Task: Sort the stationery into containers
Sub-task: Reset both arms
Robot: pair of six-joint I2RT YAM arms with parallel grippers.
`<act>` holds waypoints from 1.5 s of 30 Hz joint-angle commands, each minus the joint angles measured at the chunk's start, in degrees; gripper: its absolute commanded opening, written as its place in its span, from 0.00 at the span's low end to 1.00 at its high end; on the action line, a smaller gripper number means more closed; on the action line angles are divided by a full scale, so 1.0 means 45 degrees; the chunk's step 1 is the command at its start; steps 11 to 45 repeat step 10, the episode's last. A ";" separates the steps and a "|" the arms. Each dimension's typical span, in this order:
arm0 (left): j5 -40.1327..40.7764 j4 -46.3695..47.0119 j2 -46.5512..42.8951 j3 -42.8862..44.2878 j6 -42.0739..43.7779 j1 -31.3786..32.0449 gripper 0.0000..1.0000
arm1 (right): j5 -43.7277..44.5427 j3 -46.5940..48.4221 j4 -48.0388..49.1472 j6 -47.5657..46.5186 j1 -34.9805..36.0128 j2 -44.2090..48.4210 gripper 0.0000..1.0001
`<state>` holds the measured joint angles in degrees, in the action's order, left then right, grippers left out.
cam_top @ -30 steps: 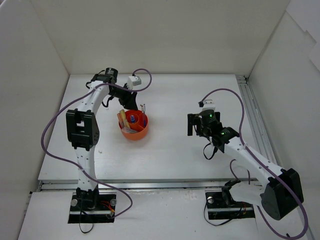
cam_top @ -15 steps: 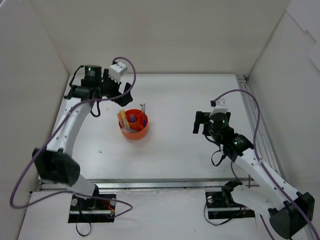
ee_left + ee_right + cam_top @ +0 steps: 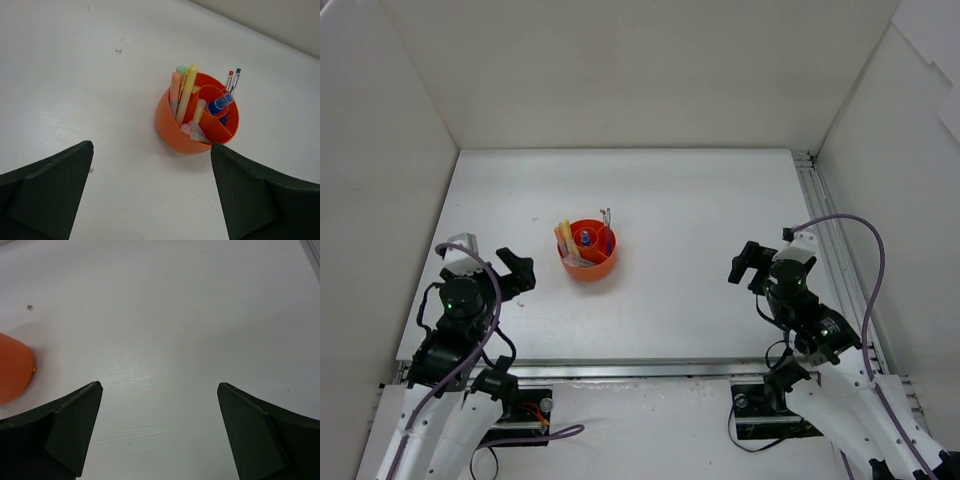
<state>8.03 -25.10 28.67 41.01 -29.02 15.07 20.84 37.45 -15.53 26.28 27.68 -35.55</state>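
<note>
Bowl point(image 3: 587, 254) sits upright on table point(image 3: 700, 210), left of centre in overhead view, nearer the L arm. L gripper point(image 3: 513, 270) is wide open and holds nothing, high over the near-left part of the table, apart from the bowl. In its wrist view the bowl's wall point(image 3: 172, 130) shows between and beyond the two dark fingers point(image 3: 50, 195). Contents seen from there: orange marker point(image 3: 175, 90), yellow marker point(image 3: 186, 95) and green marker point(image 3: 181, 70) lean together on the left rim. Blue-capped marker point(image 3: 219, 104) is in the round middle compartment. Red pen point(image 3: 229, 80) and blue pen point(image 3: 236, 78) stand side by side at the far-right rim. Pale pen ends point(image 3: 192, 131) lie in the near compartment; can't tell type. R gripper point(image 3: 748, 262) is also wide open and empty, on the right side, well apart from the bowl. Its wrist view catches only the bowl's wall point(image 3: 12, 370) at the left edge.
</note>
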 commanded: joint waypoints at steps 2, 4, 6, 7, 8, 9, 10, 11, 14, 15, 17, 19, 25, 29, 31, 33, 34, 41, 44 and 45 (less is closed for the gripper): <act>0.0969 0.0052 -0.1268 -0.0540 -0.1619 0.0089 0.99 | 0.0701 0.0036 -0.0279 0.0429 -0.0077 0.0205 0.98; 0.1066 -0.0143 -0.1467 -0.0463 -0.1618 0.0089 0.99 | 0.0682 0.0211 -0.0571 0.0507 -0.0077 0.0030 0.98; 0.1086 -0.0359 -0.1429 -0.0307 -0.1541 0.0089 0.99 | 0.0546 0.0271 -0.0689 0.0565 -0.0058 -0.0165 0.98; 0.1105 -0.0398 -0.1390 -0.0306 -0.1521 0.0089 0.99 | 0.0545 0.0310 -0.0728 0.0585 -0.0058 -0.0186 0.98; 0.1048 -0.0398 -0.1312 -0.0306 -0.1463 0.0089 1.00 | 0.0467 0.0330 -0.0729 0.0624 -0.0058 -0.0283 0.98; 0.0970 -0.0418 -0.1253 -0.0306 -0.1404 0.0089 0.99 | 0.0447 0.0330 -0.0729 0.0605 -0.0058 -0.0264 0.98; 0.0950 -0.0456 -0.1195 -0.0267 -0.1365 0.0089 0.99 | 0.0428 0.0388 -0.0748 0.0624 -0.0077 -0.0264 0.98; 0.0950 -0.0456 -0.1195 -0.0267 -0.1365 0.0089 0.99 | 0.0428 0.0388 -0.0748 0.0624 -0.0077 -0.0264 0.98; 0.0950 -0.0456 -0.1195 -0.0267 -0.1365 0.0089 0.99 | 0.0428 0.0388 -0.0748 0.0624 -0.0077 -0.0264 0.98; 0.0950 -0.0456 -0.1195 -0.0267 -0.1365 0.0089 0.99 | 0.0428 0.0388 -0.0748 0.0624 -0.0077 -0.0264 0.98; 0.0950 -0.0456 -0.1195 -0.0267 -0.1365 0.0089 0.99 | 0.0428 0.0388 -0.0748 0.0624 -0.0077 -0.0264 0.98; 0.0950 -0.0456 -0.1195 -0.0267 -0.1365 0.0089 0.99 | 0.0428 0.0388 -0.0748 0.0624 -0.0077 -0.0264 0.98; 0.0950 -0.0456 -0.1195 -0.0267 -0.1365 0.0089 0.99 | 0.0428 0.0388 -0.0748 0.0624 -0.0077 -0.0264 0.98; 0.0950 -0.0456 -0.1195 -0.0267 -0.1365 0.0089 0.99 | 0.0428 0.0388 -0.0748 0.0624 -0.0077 -0.0264 0.98; 0.0950 -0.0456 -0.1195 -0.0267 -0.1365 0.0089 0.99 | 0.0428 0.0388 -0.0748 0.0624 -0.0077 -0.0264 0.98; 0.0950 -0.0456 -0.1195 -0.0267 -0.1365 0.0089 0.99 | 0.0428 0.0388 -0.0748 0.0624 -0.0077 -0.0264 0.98; 0.0950 -0.0456 -0.1195 -0.0267 -0.1365 0.0089 0.99 | 0.0428 0.0388 -0.0748 0.0624 -0.0077 -0.0264 0.98; 0.0950 -0.0456 -0.1195 -0.0267 -0.1365 0.0089 0.99 | 0.0428 0.0388 -0.0748 0.0624 -0.0077 -0.0264 0.98; 0.0950 -0.0456 -0.1195 -0.0267 -0.1365 0.0089 0.99 | 0.0428 0.0388 -0.0748 0.0624 -0.0077 -0.0264 0.98; 0.0950 -0.0456 -0.1195 -0.0267 -0.1365 0.0089 0.99 | 0.0428 0.0388 -0.0748 0.0624 -0.0077 -0.0264 0.98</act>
